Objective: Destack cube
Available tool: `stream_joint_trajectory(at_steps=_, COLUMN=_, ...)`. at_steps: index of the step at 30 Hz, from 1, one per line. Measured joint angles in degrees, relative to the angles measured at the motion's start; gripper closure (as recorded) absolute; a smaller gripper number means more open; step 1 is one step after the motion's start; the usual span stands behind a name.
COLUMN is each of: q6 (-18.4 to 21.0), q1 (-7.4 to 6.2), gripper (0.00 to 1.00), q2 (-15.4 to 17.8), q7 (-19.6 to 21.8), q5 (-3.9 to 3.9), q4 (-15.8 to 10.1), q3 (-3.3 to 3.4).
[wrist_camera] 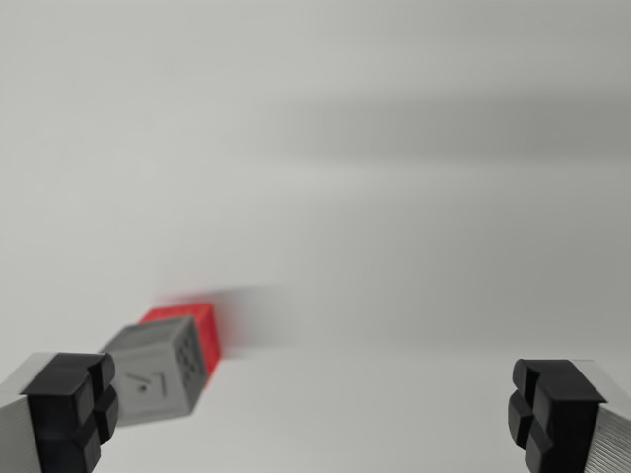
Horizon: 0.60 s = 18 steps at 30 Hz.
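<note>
The gripper (315, 414) is seen with its fingers (69, 409) spread wide, nothing between them. A grey cube (158, 379) lies at the wrist view's lower left, touching a red cube (192, 330) behind it; whether they are stacked cannot be told through the blur.

My two fingers (69, 409) run off the bottom corners of the wrist view, so I see their black pads and only part of their silver bodies. The grey cube (158, 374) covers most of the red cube (194, 330) behind it, and both are smeared by blur. The dark band (454, 128) far off is too soft to identify.
</note>
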<state>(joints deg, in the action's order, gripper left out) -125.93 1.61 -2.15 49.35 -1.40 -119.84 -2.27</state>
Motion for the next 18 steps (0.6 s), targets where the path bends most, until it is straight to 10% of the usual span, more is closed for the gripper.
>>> stream_joint_trajectory(at_steps=18, q6=-5.02, q1=-2.32, gripper=0.00, q2=1.70, q7=1.32, q5=0.34, q4=-7.81, q3=-1.43)
